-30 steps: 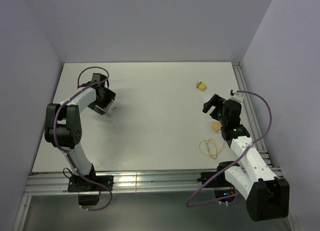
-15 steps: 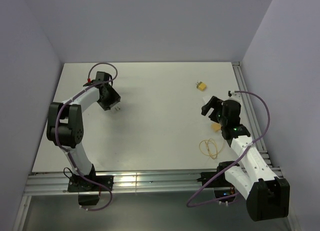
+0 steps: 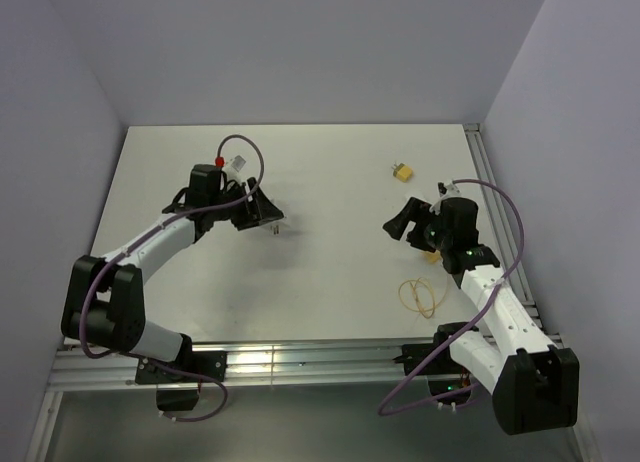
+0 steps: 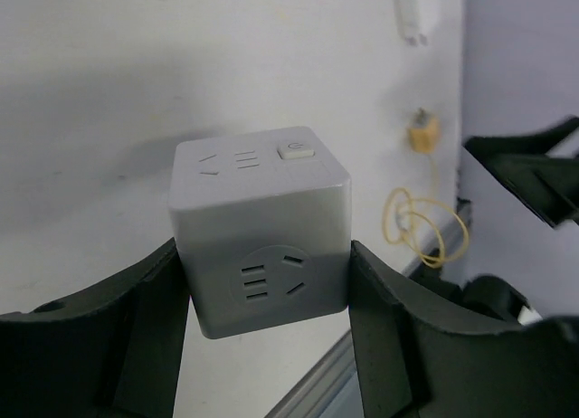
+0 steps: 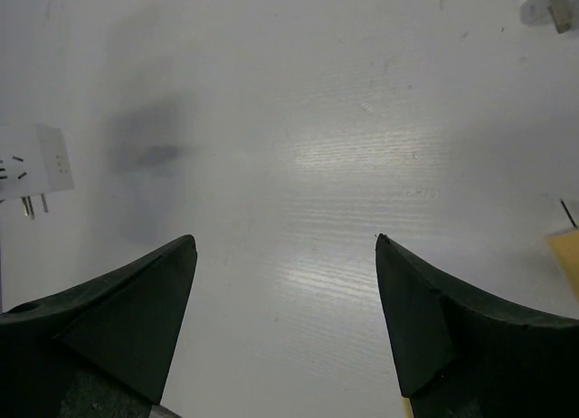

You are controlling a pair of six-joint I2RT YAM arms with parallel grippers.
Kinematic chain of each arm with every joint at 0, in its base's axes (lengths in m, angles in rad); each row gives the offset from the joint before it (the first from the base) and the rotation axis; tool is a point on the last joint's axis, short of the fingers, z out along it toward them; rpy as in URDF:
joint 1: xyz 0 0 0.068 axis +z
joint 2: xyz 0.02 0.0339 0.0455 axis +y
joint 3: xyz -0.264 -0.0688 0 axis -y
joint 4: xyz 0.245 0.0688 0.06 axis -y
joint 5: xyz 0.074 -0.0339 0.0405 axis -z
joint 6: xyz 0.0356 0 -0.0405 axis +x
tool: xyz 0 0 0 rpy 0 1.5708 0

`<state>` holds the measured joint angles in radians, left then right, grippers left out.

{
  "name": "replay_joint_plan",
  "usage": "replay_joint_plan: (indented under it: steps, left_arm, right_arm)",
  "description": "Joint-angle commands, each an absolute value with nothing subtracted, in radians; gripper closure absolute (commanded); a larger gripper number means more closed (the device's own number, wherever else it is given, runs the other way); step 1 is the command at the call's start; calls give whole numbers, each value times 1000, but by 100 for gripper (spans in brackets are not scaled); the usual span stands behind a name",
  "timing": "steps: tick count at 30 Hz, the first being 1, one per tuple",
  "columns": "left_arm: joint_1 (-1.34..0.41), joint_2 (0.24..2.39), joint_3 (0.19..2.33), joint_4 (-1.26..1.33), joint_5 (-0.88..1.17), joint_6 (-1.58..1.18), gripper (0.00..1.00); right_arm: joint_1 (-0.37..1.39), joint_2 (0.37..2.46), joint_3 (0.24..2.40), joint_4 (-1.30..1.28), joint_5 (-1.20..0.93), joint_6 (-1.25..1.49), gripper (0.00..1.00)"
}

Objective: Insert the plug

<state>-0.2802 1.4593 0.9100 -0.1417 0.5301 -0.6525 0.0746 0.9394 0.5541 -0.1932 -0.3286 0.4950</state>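
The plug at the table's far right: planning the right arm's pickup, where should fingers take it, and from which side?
Probably the yellow body of the plug, pinched across its sides from straight above: it lies flat and diagonal on the table, so the open right gripper should turn to match, leaving the dark end free.

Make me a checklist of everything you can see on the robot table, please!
Surface: white table, flat, lightly scuffed.
Job's things: plug lying loose at far right, no fingers on it.
Clutter: yellow connector with wire loop; small white block with prongs.
Grippers: left gripper fingers shut on a white socket cube; right gripper fingers open, empty.
Cables: purple cables loop along both arms.
Surroundings: plain pale walls; metal rails at the near edge.
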Motion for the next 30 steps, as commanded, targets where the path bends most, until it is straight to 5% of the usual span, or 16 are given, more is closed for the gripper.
replay_joint_plan:
  steps: [1,12,18,24,30]
  left_arm:
    - [-279,1445,798,130,802,-710,100]
    - [-376,1514,683,416,827,-854,100]
    - [-449,1557,678,443,776,-885,100]
    - [-502,1554,698,357,687,-842,100]
    - [-517,1591,704,278,669,-827,100]
  right_arm:
    - [83,928,581,-166,-397,512,14]
    - [109,977,626,-207,-378,488,15]
    - [117,996,704,-327,-85,488,15]
    - [107,1170,859,-397,129,497,15]
    - [80,1486,1112,-475,71,341,12]
